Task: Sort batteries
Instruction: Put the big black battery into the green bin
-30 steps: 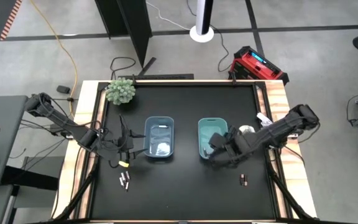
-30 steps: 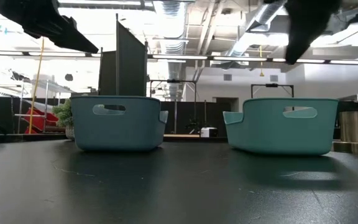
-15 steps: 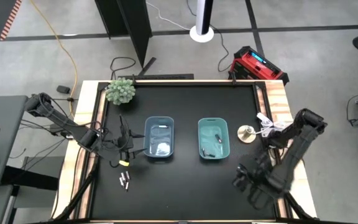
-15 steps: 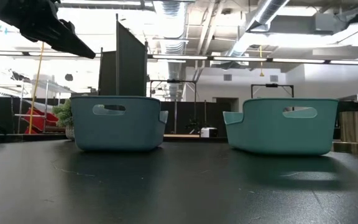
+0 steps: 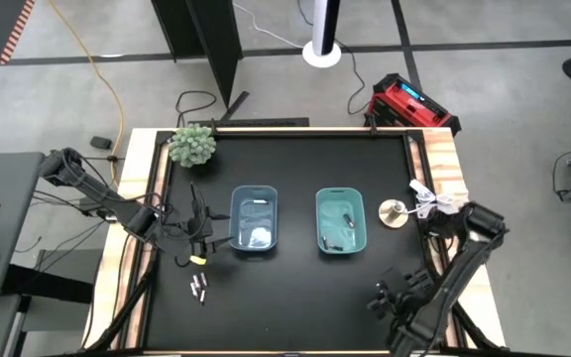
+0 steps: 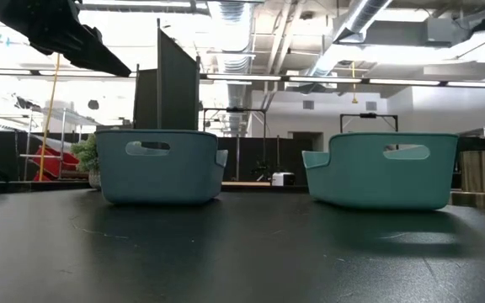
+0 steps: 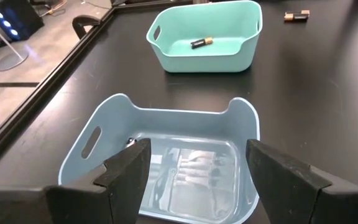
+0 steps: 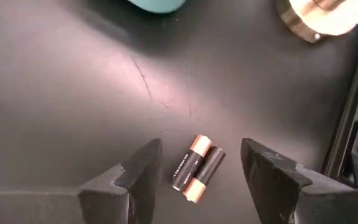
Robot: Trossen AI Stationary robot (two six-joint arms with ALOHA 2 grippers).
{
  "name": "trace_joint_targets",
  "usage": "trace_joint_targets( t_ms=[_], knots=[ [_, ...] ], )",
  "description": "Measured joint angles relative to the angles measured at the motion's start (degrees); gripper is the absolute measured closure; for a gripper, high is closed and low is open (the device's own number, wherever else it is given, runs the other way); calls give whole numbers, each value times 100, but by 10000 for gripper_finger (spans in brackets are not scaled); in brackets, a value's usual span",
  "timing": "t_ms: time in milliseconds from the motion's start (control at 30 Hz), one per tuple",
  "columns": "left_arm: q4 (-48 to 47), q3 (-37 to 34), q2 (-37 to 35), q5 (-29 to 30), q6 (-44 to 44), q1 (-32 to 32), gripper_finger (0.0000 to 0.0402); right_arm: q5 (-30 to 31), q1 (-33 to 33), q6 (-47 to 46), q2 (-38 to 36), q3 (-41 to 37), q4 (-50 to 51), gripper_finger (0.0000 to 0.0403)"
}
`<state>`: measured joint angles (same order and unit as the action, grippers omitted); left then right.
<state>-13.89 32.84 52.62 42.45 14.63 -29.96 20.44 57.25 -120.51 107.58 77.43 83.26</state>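
Observation:
A light blue bin (image 5: 255,220) holds one battery. A teal bin (image 5: 340,222) holds dark batteries, one with a coppery end (image 7: 201,42). Two dark batteries (image 8: 197,169) lie side by side on the black table near its right front. My right gripper (image 8: 204,180) is open above them with a finger on either side, touching nothing; in the high view (image 5: 390,297) it hides them. My left gripper (image 7: 194,186) is open and empty just left of the blue bin (image 5: 204,238). A few whitish batteries (image 5: 198,289) lie near the front left.
A small green plant (image 5: 193,145) stands at the far left corner. A round metal disc (image 5: 395,212) lies right of the teal bin, and it also shows in the right wrist view (image 8: 319,15). A small yellow piece (image 5: 197,260) lies below my left gripper.
My right gripper has left the teal bin and gone toward the table's near edge and to the right, and now stands over the two dark batteries. The dark batteries in the teal bin are now uncovered.

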Motion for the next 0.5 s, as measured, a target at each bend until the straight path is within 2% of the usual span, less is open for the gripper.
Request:
trace_joint_targets(
  t_ms=[200, 367, 500],
  knots=[
    [9, 0, 0, 0, 0, 0, 141, -152, -55, -150, 378, 0, 137, 171],
    [59, 0, 0, 0, -17, -2, 141, 665, -346, -57, 293, 0, 453, 171],
    [84, 0, 0, 0, -35, 0, 141, 1222, -539, 201, -65, -149, 657, 171]
  ],
)
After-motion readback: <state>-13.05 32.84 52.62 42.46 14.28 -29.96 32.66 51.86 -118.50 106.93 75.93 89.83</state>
